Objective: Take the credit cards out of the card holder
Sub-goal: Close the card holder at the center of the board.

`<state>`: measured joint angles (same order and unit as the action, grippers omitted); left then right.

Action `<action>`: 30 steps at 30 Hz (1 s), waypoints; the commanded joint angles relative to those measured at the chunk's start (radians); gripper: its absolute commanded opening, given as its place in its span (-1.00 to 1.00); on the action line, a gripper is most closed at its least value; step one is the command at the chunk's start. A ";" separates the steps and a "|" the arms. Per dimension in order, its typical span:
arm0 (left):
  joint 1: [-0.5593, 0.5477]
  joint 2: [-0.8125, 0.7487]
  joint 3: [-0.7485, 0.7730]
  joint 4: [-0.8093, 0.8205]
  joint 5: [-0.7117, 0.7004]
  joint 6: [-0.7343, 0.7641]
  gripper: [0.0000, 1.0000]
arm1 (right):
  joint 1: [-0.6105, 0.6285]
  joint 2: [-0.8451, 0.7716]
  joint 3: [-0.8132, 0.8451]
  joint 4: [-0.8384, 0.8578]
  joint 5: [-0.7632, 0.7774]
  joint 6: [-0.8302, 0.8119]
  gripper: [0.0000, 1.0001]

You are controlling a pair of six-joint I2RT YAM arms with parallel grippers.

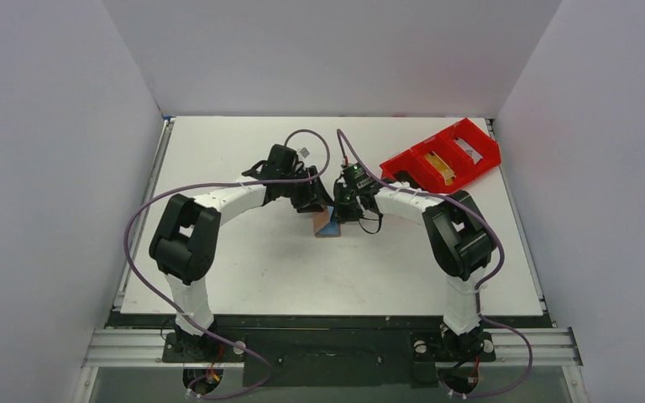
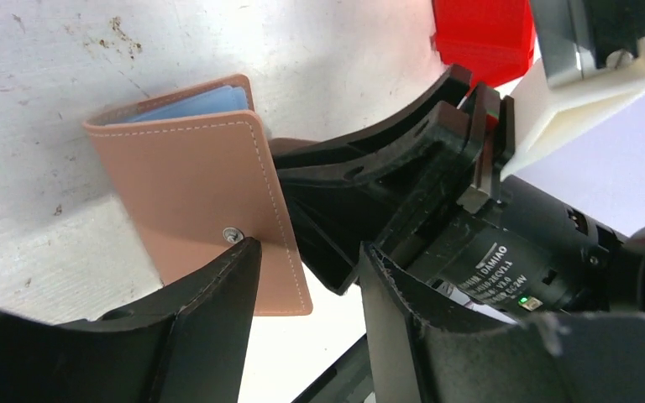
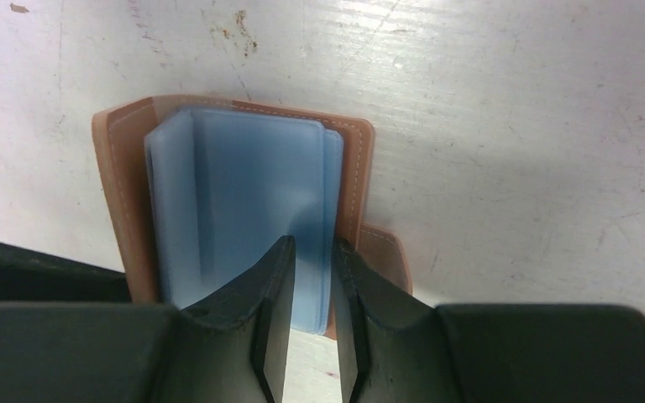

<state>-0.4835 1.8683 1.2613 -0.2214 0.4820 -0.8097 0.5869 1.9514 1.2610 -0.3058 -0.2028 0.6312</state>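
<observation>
Between the right fingers [image 3: 279, 262], nearly closed, a blue sleeve of the card holder [image 3: 119, 168] looks pinched. The holder is on the surface [image 3: 512, 126]. Left fingers [image 2: 237, 260] partly open, one tip on its tan cover. Best to pull slowly and keep the cover pinned.

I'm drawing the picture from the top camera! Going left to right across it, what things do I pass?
Left arm → card holder → red tray. I skipped the right arm because it lines up with the tray, so neither one clearly comes first.
</observation>
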 commanded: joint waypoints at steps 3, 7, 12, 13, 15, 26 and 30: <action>-0.013 0.052 0.073 -0.017 -0.067 -0.026 -0.09 | -0.042 -0.068 -0.055 0.075 -0.079 0.057 -0.58; -0.018 0.087 0.103 -0.071 -0.108 -0.025 -0.11 | -0.063 -0.124 -0.066 0.103 -0.106 0.079 -0.56; -0.026 0.124 0.113 -0.083 -0.129 -0.034 -0.33 | -0.068 -0.171 -0.071 0.109 -0.117 0.090 -0.56; -0.028 0.127 0.113 -0.082 -0.131 -0.034 -0.42 | -0.069 -0.184 -0.072 0.109 -0.115 0.093 -0.56; -0.029 0.135 0.114 -0.084 -0.133 -0.032 -0.55 | -0.074 -0.206 -0.078 0.105 -0.112 0.096 -0.56; -0.048 0.193 0.108 -0.087 -0.129 0.001 -1.00 | -0.102 -0.255 -0.122 0.078 -0.069 0.075 -0.56; -0.047 0.215 0.126 -0.126 -0.140 0.040 -1.00 | -0.117 -0.241 -0.138 0.076 -0.048 0.079 -0.57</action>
<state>-0.5285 2.0521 1.3491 -0.2974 0.3744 -0.8318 0.4873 1.7229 1.1378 -0.2424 -0.2928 0.7166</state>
